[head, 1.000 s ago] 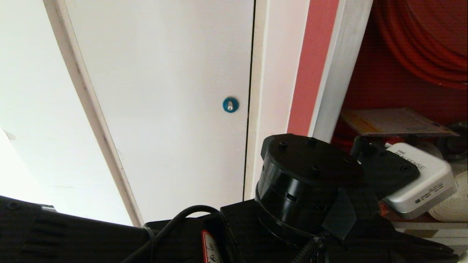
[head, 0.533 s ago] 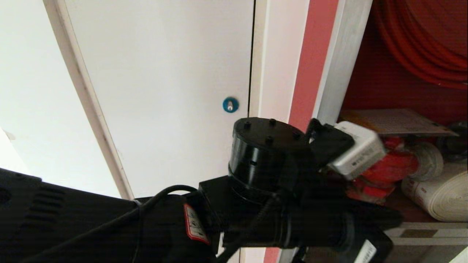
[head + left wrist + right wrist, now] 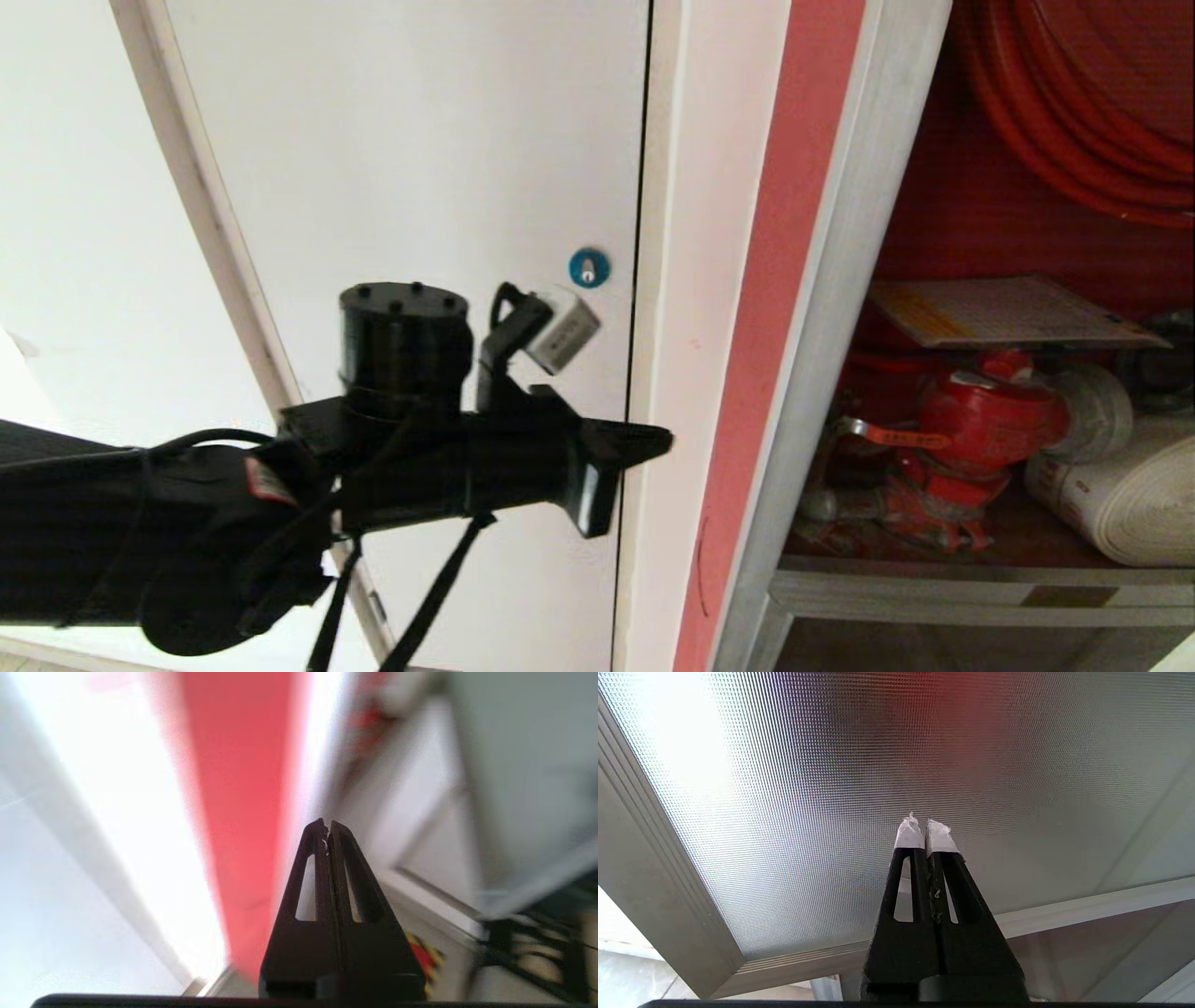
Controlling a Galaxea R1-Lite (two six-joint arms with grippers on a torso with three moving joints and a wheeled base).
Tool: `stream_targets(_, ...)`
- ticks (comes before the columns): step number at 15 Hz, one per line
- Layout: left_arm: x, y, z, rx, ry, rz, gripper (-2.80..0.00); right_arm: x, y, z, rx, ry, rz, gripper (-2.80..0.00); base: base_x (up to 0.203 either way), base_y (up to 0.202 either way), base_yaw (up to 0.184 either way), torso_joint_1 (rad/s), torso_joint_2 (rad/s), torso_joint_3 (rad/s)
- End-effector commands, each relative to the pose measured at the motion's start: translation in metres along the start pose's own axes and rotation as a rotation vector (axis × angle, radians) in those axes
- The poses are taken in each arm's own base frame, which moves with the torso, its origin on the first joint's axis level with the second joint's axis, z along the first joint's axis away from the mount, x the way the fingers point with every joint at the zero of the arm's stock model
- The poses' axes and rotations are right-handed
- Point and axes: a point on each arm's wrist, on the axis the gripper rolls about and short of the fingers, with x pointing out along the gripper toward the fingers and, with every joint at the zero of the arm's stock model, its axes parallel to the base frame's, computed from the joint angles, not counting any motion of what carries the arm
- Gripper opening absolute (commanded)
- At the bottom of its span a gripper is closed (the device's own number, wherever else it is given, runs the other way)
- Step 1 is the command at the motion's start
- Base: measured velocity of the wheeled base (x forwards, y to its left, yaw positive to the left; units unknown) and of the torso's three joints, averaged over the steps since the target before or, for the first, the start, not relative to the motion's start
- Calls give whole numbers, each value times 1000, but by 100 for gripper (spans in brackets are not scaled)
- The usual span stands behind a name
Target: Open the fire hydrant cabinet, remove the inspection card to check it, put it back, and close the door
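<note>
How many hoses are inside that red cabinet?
2. A red hose coiled on the reel at the top, and a white rolled hose lying on the shelf beside the red valve. More may sit beyond the picture's edge.

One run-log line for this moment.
cabinet: open | card: lying above red valve | left hand: shut, empty, outside cabinet | right hand: shut, empty

The cabinet [image 3: 840, 308], at the right of the head view, has a brushed, matt metal frame and a matt red painted inside. The card [image 3: 1013, 313] looks like thin matt paper. The valve [image 3: 980, 425] is glossy red painted metal; the hose [image 3: 1116, 504] is rough white woven cloth. The white panel [image 3: 420, 187] is smooth and matt. The door [image 3: 887, 774] is finely ribbed, sheeny glass framed in brushed metal.
</note>
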Motion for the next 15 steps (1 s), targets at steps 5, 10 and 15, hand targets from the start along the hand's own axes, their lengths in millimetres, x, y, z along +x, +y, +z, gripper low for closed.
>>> stream_targets(5, -116, 31, 1, 23, -144, 321, -280, 0, 0, -1, 0, 5, 1, -280, 0, 0, 0, 0, 0, 0)
stream_targets(10, -187, -13, 3, 117, -296, 432, -280, 0, 0, -1, 0, 5, 1, -280, 0, 0, 0, 0, 0, 0)
stream_targets(15, -249, -78, -23, 231, -459, 564, -280, 0, 0, -1, 0, 5, 1, -280, 0, 0, 0, 0, 0, 0)
